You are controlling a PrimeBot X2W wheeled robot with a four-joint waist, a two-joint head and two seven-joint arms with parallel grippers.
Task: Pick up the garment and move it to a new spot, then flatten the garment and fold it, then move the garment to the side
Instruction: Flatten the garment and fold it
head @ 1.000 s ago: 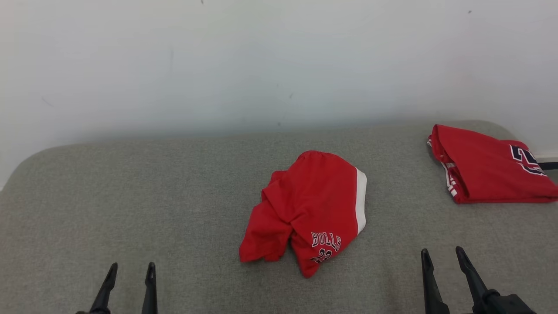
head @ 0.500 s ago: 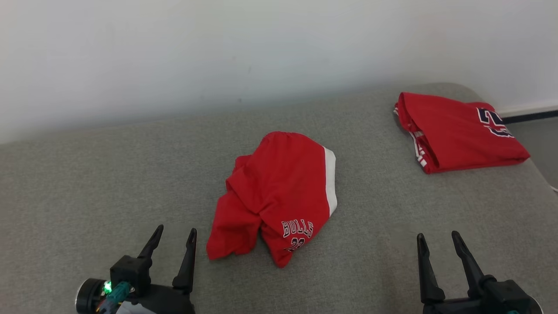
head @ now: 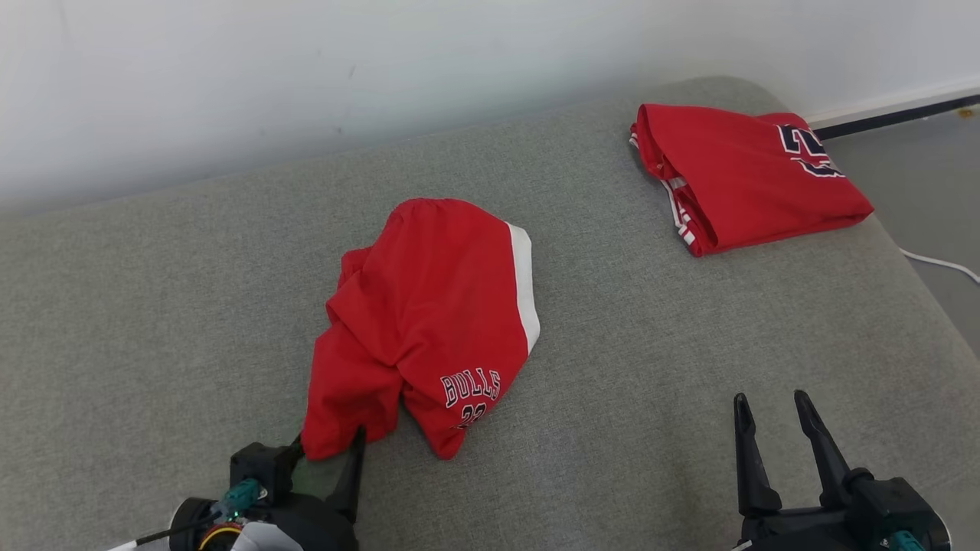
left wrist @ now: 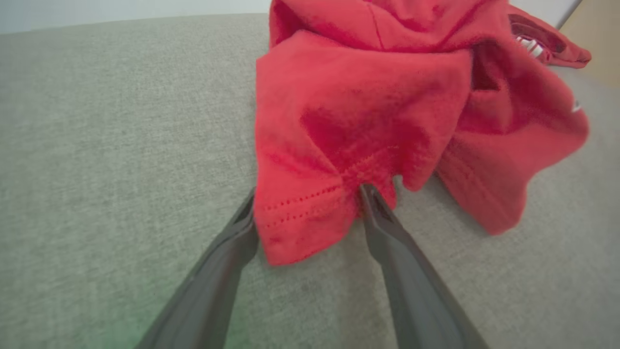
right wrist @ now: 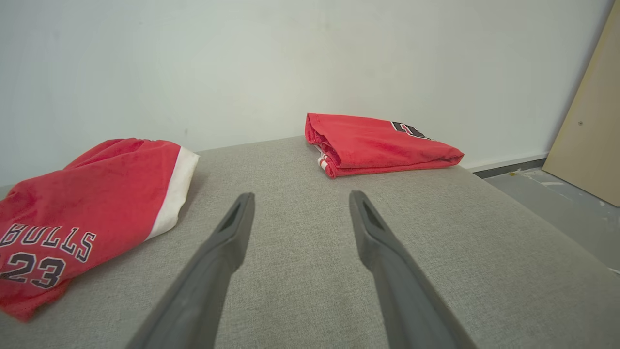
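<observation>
The garment, a pair of red shorts printed BULLS 23 with a white side stripe, is lying crumpled near the middle of the grey padded surface, with one leg bunched and trailing toward the robot's left. That near hem corner is sitting between the two dark fingers of the left gripper. Its jaws are standing wide apart, released, one finger on each side of the stitched edge and low against the padding, so nothing is being grasped yet. This placing is likely setting up a pinch on the hem, since a corner is offering a thin, firm edge to lift the whole piece by.

The right gripper is hovering well apart to the right, likewise spread open and empty. It is pointing across bare padding, probably waiting to take a second corner. At the far right corner a folded red jersey is resting near the white wall, seemingly a finished piece put aside. Beyond the edge, a white cable is running over the grey floor.
</observation>
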